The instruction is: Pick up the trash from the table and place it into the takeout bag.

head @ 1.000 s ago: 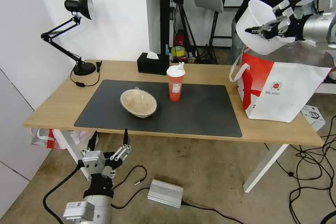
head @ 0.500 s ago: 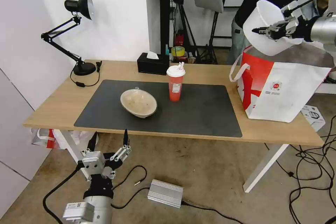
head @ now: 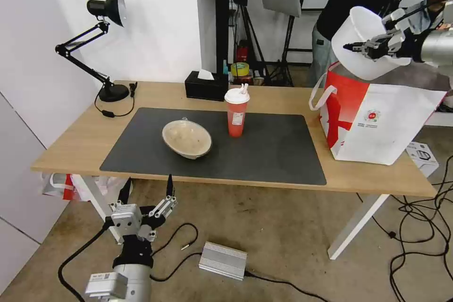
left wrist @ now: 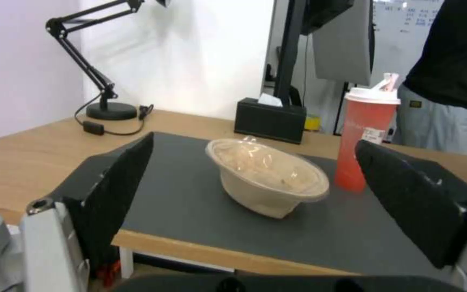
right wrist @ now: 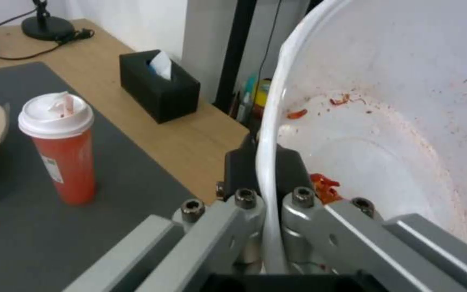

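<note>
White bowl (head: 361, 42) flecked with red scraps; red translucent cup (head: 236, 113) with white lid; beige bowl (head: 187, 138); red-and-white bag (head: 377, 118); dark grey mat (head: 273, 151) on light-wood tabletop (head: 71, 144); black tissue box (head: 206, 86).

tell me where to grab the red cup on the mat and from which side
Grip the red cup around its mid body, below the white lid, probably coming in level from the table's front edge. It stands upright and tall on the mat; the beige bowl sits apart on its left and the tissue box behind, so front and right are open.
</note>
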Controlling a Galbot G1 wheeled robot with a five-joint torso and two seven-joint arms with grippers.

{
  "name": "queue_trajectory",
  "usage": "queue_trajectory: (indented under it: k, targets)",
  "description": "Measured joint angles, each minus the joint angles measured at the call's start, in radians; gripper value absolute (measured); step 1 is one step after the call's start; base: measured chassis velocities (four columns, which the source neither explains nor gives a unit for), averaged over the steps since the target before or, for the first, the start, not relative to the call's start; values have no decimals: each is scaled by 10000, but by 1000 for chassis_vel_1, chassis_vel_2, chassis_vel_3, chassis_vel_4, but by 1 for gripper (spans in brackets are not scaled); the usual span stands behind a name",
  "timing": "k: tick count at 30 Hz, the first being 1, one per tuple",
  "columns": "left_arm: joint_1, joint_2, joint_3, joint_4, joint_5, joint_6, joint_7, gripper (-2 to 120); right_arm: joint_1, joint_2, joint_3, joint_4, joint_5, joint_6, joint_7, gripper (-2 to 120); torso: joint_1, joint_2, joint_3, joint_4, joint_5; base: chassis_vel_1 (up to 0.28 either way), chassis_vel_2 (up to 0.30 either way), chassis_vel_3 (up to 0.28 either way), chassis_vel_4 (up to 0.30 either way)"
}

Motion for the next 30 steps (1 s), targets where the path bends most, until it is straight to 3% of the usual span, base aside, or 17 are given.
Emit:
queue_trajectory:
  k: [30]
  targets:
    - [-51, 33, -32, 70, -26, -3, -2, 100, -812, 274, 360, -188, -259, 73, 0, 0, 0, 0, 0, -1, 0, 0, 0, 0, 0]
